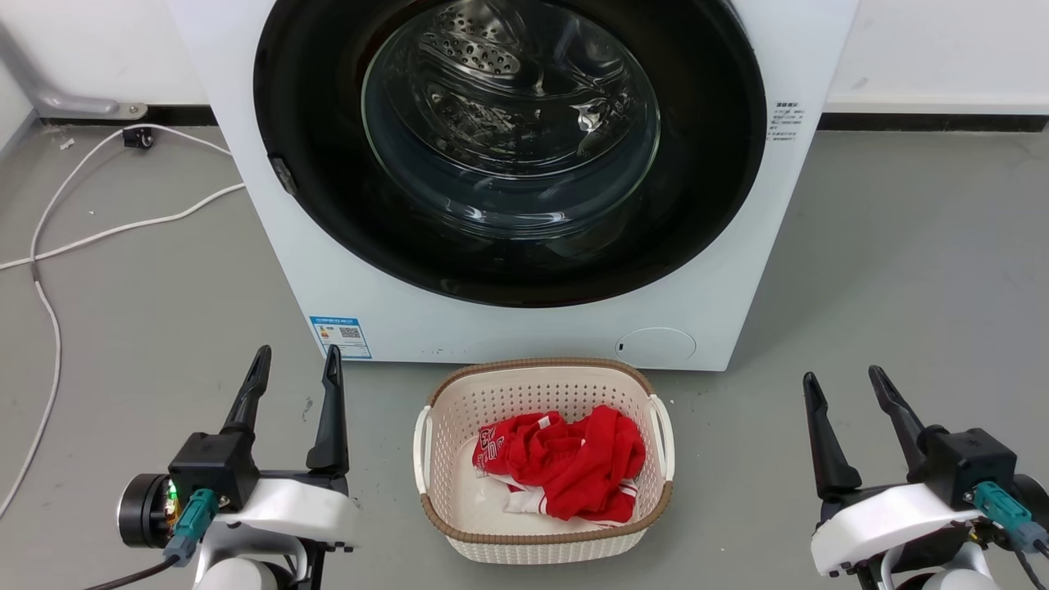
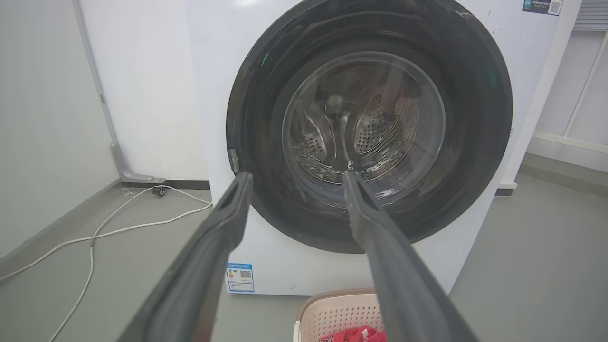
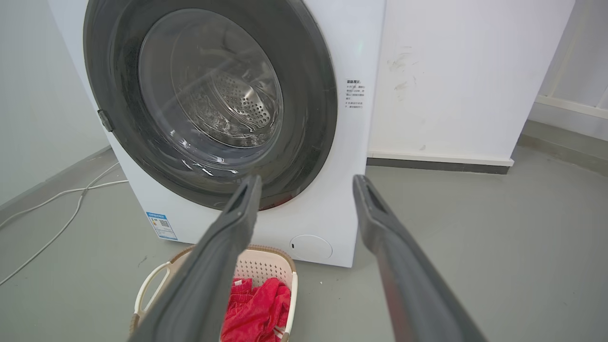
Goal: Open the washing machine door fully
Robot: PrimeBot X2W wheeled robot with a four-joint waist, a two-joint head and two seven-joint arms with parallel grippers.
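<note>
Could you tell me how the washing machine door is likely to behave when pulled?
The washing machine door looks rigid, so it should swing as one piece. Its glossy black ring is probably slippery; the small grey tab on its rim may offer better purchase. The bulging glass suggests some weight and fragility.

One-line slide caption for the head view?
Open left gripper and open right gripper hover low before the shut washing machine door; a basket holding red clothing sits between them.
</note>
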